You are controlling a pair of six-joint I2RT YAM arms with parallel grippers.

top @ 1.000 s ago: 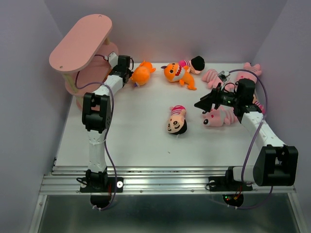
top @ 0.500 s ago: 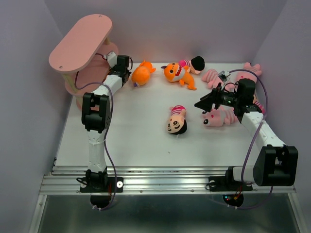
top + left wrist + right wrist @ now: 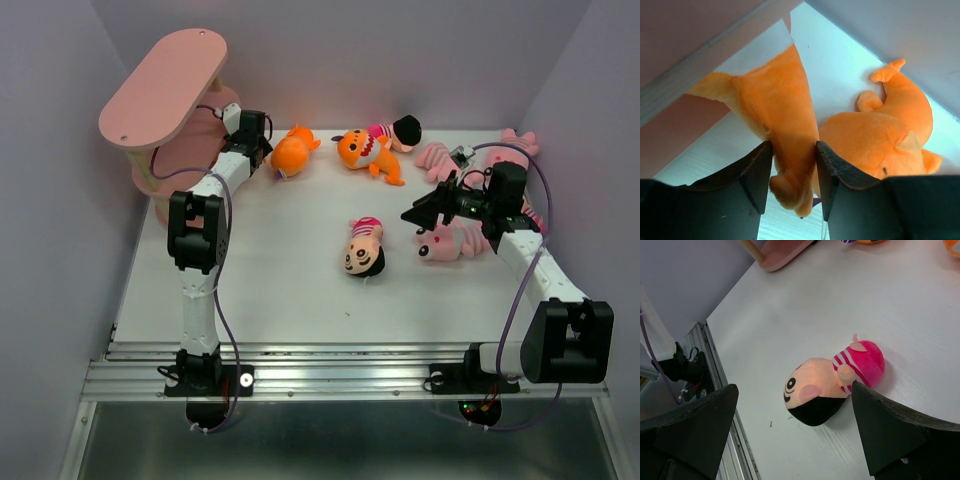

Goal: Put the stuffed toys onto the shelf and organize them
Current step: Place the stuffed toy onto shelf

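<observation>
My left gripper [image 3: 266, 148] is at the back left beside the pink shelf [image 3: 165, 85]. An orange stuffed toy [image 3: 291, 153] lies on the table against it. In the left wrist view an orange plush fin [image 3: 790, 120] fills the gap between the jaws of my left gripper [image 3: 792, 150] and touches both pads, with another orange toy to the right. The shelf's board [image 3: 685, 45] is at the upper left. My right gripper [image 3: 414, 214] hovers wide open beside a black-haired doll [image 3: 364, 248]. In the right wrist view the doll [image 3: 832, 382] lies on the table between the open fingers of my right gripper [image 3: 795, 386].
Another orange toy [image 3: 364, 150] and another doll [image 3: 398, 130] lie at the back centre. Pink striped toys [image 3: 455, 243] lie around my right arm, with more at the back right [image 3: 515, 145]. The table's near rail [image 3: 330, 375] runs by the arm bases.
My left wrist has shifted slightly up and toward the shelf. The orange toy has stayed on the table. The right arm has not moved.
</observation>
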